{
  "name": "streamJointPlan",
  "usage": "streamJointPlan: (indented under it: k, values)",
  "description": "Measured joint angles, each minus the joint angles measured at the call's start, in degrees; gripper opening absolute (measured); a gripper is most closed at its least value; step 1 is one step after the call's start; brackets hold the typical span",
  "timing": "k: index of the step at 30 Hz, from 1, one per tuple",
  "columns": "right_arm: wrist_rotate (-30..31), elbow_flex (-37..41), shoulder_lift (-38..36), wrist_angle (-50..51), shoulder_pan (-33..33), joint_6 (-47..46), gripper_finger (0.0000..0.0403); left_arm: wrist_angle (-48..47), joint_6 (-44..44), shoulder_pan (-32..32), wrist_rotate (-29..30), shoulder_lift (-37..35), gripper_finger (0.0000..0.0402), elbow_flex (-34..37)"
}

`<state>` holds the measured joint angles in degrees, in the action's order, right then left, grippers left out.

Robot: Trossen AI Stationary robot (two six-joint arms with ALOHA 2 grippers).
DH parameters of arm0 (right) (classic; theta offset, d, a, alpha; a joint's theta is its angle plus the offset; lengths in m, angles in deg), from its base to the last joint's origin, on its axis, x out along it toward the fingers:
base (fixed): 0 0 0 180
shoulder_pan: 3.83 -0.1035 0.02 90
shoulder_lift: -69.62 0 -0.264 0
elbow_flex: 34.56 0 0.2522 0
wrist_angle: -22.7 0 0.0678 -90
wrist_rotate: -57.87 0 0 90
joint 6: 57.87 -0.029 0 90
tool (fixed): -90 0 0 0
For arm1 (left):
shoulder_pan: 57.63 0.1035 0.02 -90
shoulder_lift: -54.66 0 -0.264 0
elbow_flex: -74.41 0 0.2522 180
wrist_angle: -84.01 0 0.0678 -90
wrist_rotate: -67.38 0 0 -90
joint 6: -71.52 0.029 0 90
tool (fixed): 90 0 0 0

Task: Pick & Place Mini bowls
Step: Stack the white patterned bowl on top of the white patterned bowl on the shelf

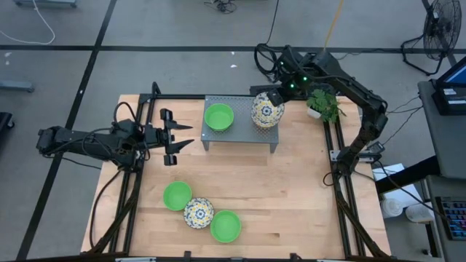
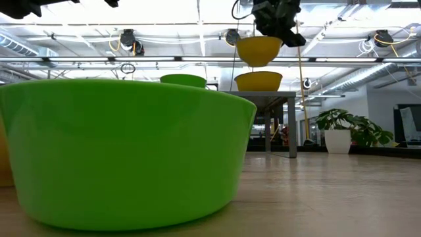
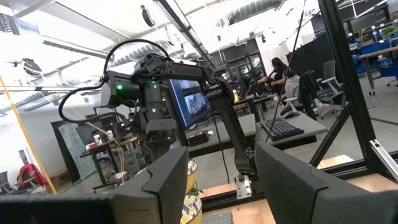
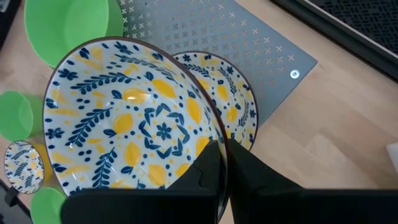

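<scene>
The right gripper (image 4: 224,177) pinches a floral bowl's (image 4: 134,121) rim above the stand (image 1: 240,135), partly hiding a second floral bowl (image 4: 239,106) beneath; the left gripper (image 1: 178,137) waits open

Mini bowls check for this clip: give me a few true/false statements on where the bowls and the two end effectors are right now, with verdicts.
1. The right end effector grips a floral bowl by its rim above the grey stand. True.
2. A second floral bowl sits on the stand under the held one. True.
3. The green bowl on the stand is stacked inside a floral bowl. False: it sits alone, beside the floral ones.
4. The left end effector holds a green bowl. False: it is open and empty, left of the stand.
5. Three bowls lie near the table's front edge: two green, one floral. True.
</scene>
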<state>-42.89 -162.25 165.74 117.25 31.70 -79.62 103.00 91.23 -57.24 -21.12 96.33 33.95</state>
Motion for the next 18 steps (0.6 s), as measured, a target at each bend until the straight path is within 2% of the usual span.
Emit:
streamJointPlan:
  k: [18]
  values:
    - [0.1, 0.0, 0.0, 0.0, 0.0, 0.1, 0.0002, -0.1, 0.0, 0.0, 0.0, 0.0, 0.0191, 0.0]
